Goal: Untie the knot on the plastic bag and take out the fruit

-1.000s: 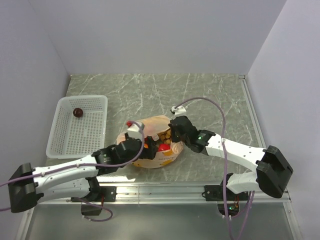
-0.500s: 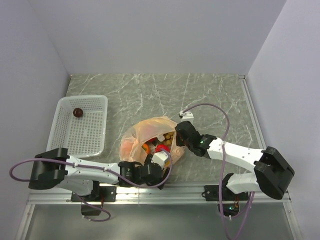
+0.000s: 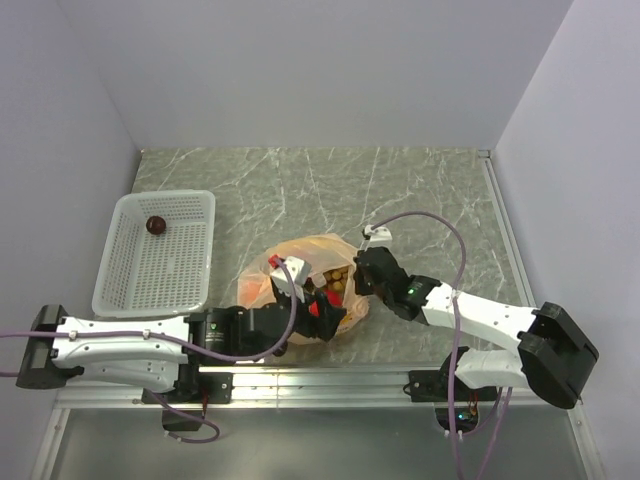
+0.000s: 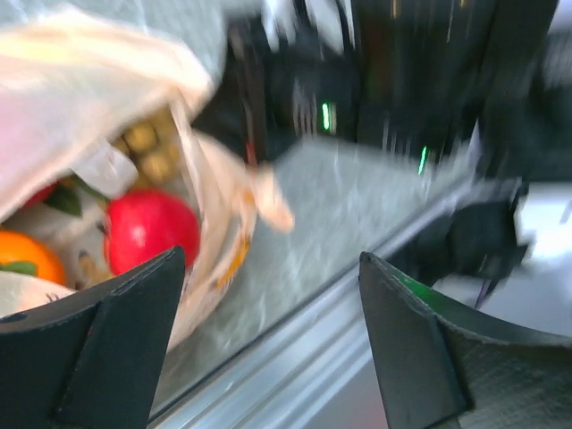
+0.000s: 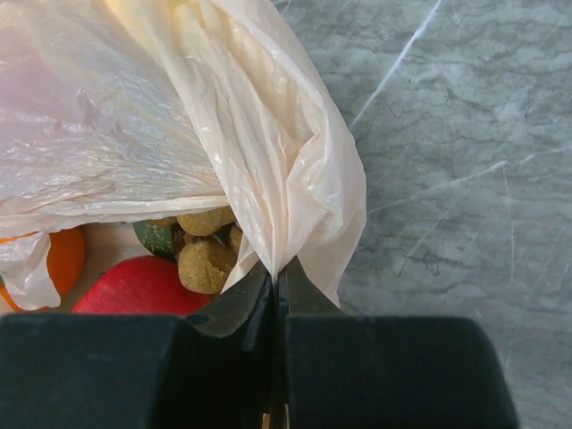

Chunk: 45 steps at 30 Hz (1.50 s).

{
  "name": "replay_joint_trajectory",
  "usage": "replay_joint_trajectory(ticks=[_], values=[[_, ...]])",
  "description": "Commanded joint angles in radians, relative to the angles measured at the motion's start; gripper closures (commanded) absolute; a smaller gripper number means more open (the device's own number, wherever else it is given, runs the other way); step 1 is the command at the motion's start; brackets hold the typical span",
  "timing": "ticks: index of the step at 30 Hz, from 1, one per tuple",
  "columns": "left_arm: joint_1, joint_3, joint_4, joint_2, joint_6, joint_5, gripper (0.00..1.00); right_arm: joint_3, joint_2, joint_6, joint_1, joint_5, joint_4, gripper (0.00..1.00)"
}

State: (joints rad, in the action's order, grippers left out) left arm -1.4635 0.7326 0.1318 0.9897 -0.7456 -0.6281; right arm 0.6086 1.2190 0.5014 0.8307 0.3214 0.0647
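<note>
The plastic bag (image 3: pixel 300 260) lies at the table's near middle with its mouth open, and the knot is out of view. Fruit shows inside: a red one (image 5: pixel 143 286), a tan cluster (image 5: pixel 206 255) and an orange (image 5: pixel 67 255). My right gripper (image 5: pixel 279 264) is shut on the bag's (image 5: pixel 179 116) right edge, pinching the thin plastic; from above it (image 3: pixel 358 285) sits at the bag's right side. My left gripper (image 4: pixel 271 259) stands open above the bag (image 4: pixel 107 89), beside the red fruit (image 4: pixel 147 228), with nothing between its fingers. From above it (image 3: pixel 322 303) is at the bag's near side.
A white basket (image 3: pixel 165 195) stands at the left with one dark maroon fruit (image 3: pixel 155 226) in it. The metal rail (image 3: pixel 330 375) along the table's near edge runs just below the bag. Walls close the table on three sides.
My left arm rose and shifted slightly right and now points right at the bag's front. My right gripper shifted slightly right, still pinching the bag.
</note>
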Motion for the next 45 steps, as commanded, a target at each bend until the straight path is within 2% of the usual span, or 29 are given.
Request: replay_joint_trajectory(ticks=[1,3,4,8,13,15,18,22,28,30,32,33,35,36,40,45], values=[[0.018,0.092,0.106,0.029,-0.112,-0.190,0.17,-0.023,-0.042,0.015,-0.005,0.011,-0.046,0.94],[0.057,0.146,0.199,0.088,-0.182,-0.203,0.18,-0.023,-0.044,0.020,-0.005,0.015,-0.046,0.94],[0.110,0.158,0.210,0.111,-0.196,-0.150,0.19,-0.021,-0.042,0.022,-0.005,0.013,-0.045,0.94],[0.195,0.166,0.164,0.245,-0.184,-0.040,0.20,-0.026,-0.041,0.026,-0.004,0.008,-0.048,0.94],[0.244,0.200,0.186,0.441,-0.242,-0.012,0.19,-0.055,-0.061,0.043,-0.004,0.004,-0.055,0.94],[0.250,0.192,0.161,0.478,-0.250,-0.007,0.18,-0.067,-0.072,0.046,-0.004,0.002,-0.060,0.94],[0.262,0.211,0.138,0.533,-0.245,0.050,0.14,-0.084,-0.090,0.051,-0.004,0.005,-0.054,0.94],[0.262,0.211,0.135,0.616,-0.256,0.051,0.07,-0.119,-0.121,0.055,-0.004,0.010,-0.057,0.94],[0.264,0.232,0.103,0.719,-0.248,0.103,0.09,-0.133,-0.127,0.060,-0.004,-0.002,-0.062,0.93],[0.262,0.243,0.121,0.730,-0.255,0.114,0.13,-0.136,-0.136,0.060,-0.004,0.001,-0.060,0.93],[0.262,0.238,0.132,0.712,-0.264,0.119,0.24,-0.138,-0.150,0.060,-0.004,0.011,-0.057,0.93],[0.262,0.234,0.134,0.698,-0.268,0.117,0.37,-0.139,-0.154,0.057,-0.004,0.016,-0.054,0.93],[0.262,0.222,0.143,0.643,-0.270,0.116,0.49,-0.142,-0.162,0.057,-0.004,0.024,-0.051,0.93],[0.261,0.220,0.150,0.597,-0.268,0.114,0.59,-0.142,-0.167,0.055,-0.005,0.027,-0.048,0.93],[0.261,0.212,0.175,0.460,-0.255,0.110,0.76,-0.144,-0.168,0.057,-0.004,0.042,-0.043,0.93],[0.276,0.225,0.195,0.311,-0.203,0.087,0.82,-0.144,-0.161,0.062,-0.004,0.053,-0.043,0.93]])
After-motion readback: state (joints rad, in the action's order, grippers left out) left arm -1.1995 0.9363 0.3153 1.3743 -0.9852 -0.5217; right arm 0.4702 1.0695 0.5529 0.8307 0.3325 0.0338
